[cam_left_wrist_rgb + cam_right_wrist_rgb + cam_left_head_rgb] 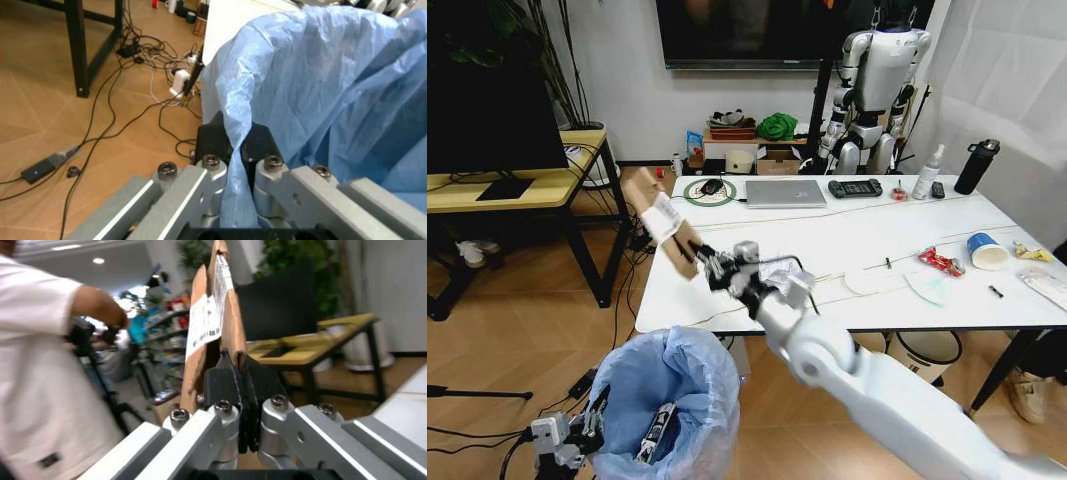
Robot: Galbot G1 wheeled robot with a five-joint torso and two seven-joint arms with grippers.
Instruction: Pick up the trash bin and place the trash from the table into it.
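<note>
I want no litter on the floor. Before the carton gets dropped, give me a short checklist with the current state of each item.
1. Right hand clamped on the cardboard carton: ok.
2. Left hand pinching the trash bin liner: ok.
3. Bin mouth open: ok.
4. Carton directly above the bin: not ok, it hangs near the table corner, up and behind the opening.
5. Carton narrow enough to enter: cannot tell.

Blue-bagged trash bin [667, 400] below table [827, 250] edge, cardboard carton [662, 222] tilted above it
</note>
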